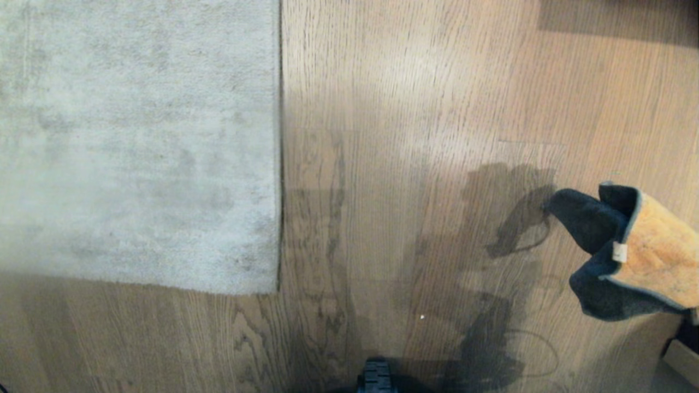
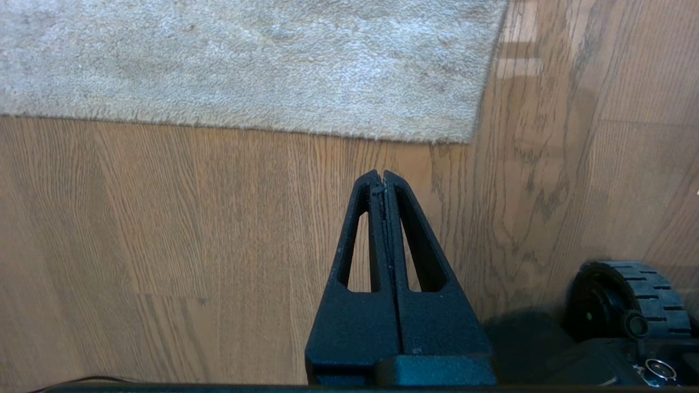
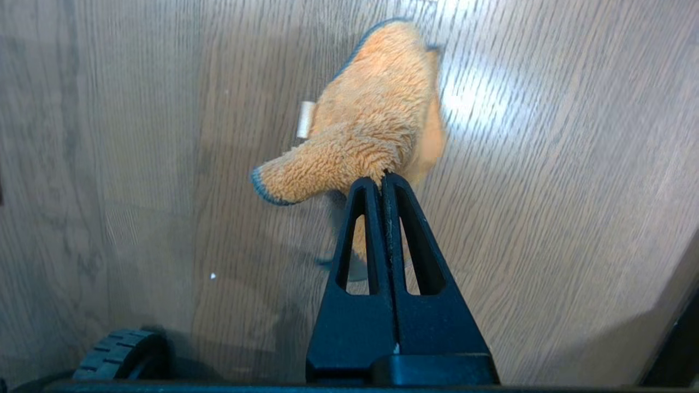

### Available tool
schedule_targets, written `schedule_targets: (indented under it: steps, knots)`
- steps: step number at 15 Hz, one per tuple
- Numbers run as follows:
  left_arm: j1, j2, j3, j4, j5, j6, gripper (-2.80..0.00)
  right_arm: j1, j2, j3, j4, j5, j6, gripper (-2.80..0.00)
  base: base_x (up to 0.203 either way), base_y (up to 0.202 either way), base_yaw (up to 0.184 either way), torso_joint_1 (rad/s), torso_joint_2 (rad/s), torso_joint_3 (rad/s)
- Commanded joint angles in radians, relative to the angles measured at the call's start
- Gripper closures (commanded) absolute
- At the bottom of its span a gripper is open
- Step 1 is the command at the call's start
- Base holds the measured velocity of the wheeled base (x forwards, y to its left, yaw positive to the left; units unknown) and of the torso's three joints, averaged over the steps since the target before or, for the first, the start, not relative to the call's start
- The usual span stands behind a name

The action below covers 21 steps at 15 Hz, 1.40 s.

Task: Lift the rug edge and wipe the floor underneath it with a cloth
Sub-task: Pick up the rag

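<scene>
The right gripper [image 3: 384, 177] had its fingers pressed together on a pinch of the cloth [image 3: 367, 136], which hung from the tips above the floor [image 3: 546, 191]. The orange fluffy side faced the wrist camera, with the small white tag [image 3: 306, 119] off to one side of the tips. In the head view the cloth [image 1: 639, 254] showed its dark grey back and orange face, well away from the rug edge [image 1: 279, 164]; the right gripper itself was outside that view.

The left gripper [image 2: 381, 176] was closed with nothing between its fingers, pointing down over bare floor [image 2: 191, 218]. The rug [image 2: 246, 60] lay flat just beyond its tips, its corner [image 2: 464, 136] a little to one side of them. A black ribbed wheel [image 2: 628, 297] of the base sat beside the left gripper, and another wheel [image 3: 123, 355] was near the right one.
</scene>
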Motion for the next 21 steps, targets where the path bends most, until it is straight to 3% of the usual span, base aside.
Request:
schedule_targets:
  steps: [1, 6, 9, 21]
  knots:
    - [0.000, 0.000, 0.000, 0.000, 0.000, 0.000, 0.00, 0.046, -0.061, 0.034, -0.001, -0.032, -0.004, 0.00, 0.000, 0.000, 0.000, 0.000, 0.00, 0.000]
    - [0.000, 0.000, 0.000, 0.000, 0.000, 0.000, 0.00, 0.124, -0.162, 0.118, 0.027, -0.107, -0.054, 0.00, 0.000, 0.000, 0.000, 0.000, 0.00, 0.000]
    - [0.000, 0.000, 0.000, 0.000, 0.000, 0.000, 0.00, 0.143, -0.227, 0.125, 0.118, -0.152, -0.062, 0.00, 0.000, 0.000, 0.000, 0.000, 0.00, 0.000]
    - [0.000, 0.000, 0.000, -0.001, 0.000, 0.000, 0.00, 0.132, -0.436, 0.125, 0.400, -0.155, -0.063, 0.00, 0.000, 0.000, 0.000, 0.000, 0.00, 0.000]
